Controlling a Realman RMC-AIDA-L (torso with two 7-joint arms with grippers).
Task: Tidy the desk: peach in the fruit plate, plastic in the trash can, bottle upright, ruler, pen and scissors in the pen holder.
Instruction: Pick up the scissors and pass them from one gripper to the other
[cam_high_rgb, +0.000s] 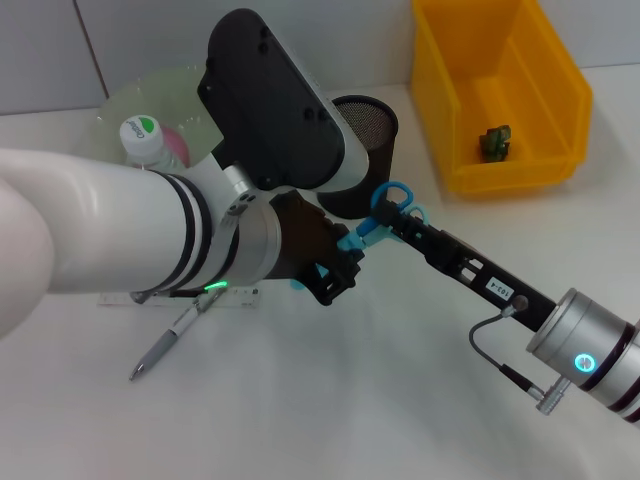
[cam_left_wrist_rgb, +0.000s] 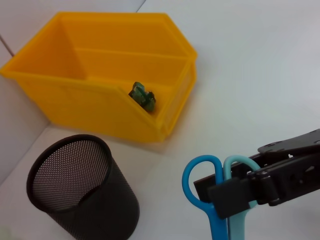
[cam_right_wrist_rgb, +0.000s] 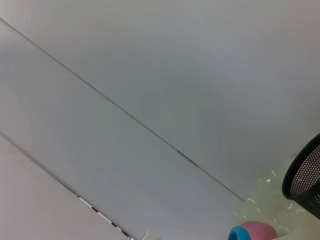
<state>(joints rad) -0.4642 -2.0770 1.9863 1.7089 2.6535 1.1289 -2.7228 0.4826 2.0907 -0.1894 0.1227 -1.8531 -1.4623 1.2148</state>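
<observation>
The blue scissors are held handles up, just beside the black mesh pen holder on the side toward the desk's near edge, not yet over its mouth. The left wrist view shows the right gripper's dark fingers still open around both scissor shanks right under the handle loops. Left gripper hangs low over the middle of the desk, near the scissors; whether it is open or closed cannot be told.

Progress, judging by layout: bottle stands upright with its cap on near the far left. Pale green fruit plate sits behind it with something pink in it, likely the peach, mostly hidden by the left arm. Yellow bin at the far right corner holds a small green crumpled scrap, probably the plastic. So those three look done. Scissors are midway. Left to do: pen and clear ruler, both flat on the desk at the left, the ruler partly under the left arm.

Room: the holder looks empty and has an open top. Bin sits close on one side and the left arm crowds the other, so the lift-and-drop lane is narrow. Near side of the desk is bare white surface.
</observation>
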